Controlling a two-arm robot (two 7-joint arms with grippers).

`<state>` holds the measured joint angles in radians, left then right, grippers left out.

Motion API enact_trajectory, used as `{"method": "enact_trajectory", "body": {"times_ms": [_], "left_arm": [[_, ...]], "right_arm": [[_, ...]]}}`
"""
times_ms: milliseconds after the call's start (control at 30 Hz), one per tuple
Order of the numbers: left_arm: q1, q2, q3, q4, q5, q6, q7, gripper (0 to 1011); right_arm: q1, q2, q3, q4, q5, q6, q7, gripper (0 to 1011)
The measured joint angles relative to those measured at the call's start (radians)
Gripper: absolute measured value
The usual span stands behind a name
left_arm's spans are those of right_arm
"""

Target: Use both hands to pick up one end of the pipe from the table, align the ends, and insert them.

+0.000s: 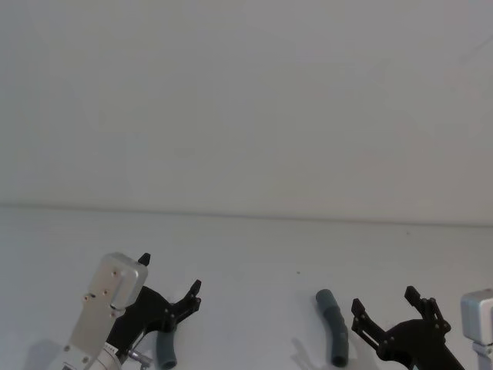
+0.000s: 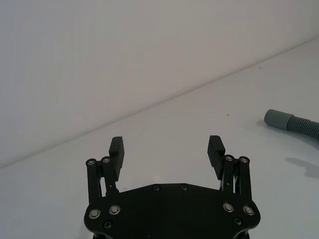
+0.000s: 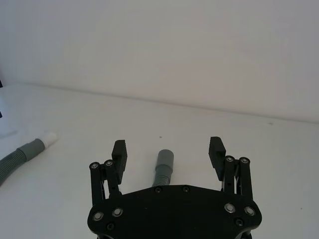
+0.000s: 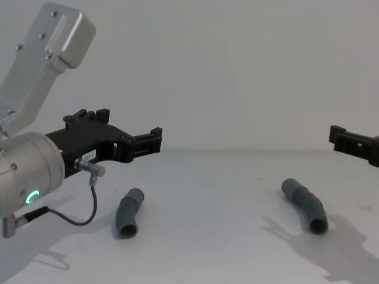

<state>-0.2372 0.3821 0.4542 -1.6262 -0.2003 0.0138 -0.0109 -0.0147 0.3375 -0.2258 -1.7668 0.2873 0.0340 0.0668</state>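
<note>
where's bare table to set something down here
Widest bare table lies between the left pipe piece and the right pipe piece; the strip behind both, toward the wall, is free too. Crowded near each piece, where the left gripper and right gripper hover open.

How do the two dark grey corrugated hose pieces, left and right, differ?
The left hose piece ends in a narrow white tip; the right hose piece ends in a plain grey cuff. The left hose piece lies by the open left gripper, the right hose piece before the open right gripper. Both are slightly bent and rest ungripped on the white table.
</note>
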Motion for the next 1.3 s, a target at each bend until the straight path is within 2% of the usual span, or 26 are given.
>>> {"method": "enact_trajectory", "body": {"times_ms": [1300], "left_arm": [[0.0, 0.0, 0.0, 0.0, 0.0, 0.0, 0.0, 1001]], "right_arm": [[0.0, 0.0, 0.0, 0.0, 0.0, 0.0, 0.0, 1001]]}}
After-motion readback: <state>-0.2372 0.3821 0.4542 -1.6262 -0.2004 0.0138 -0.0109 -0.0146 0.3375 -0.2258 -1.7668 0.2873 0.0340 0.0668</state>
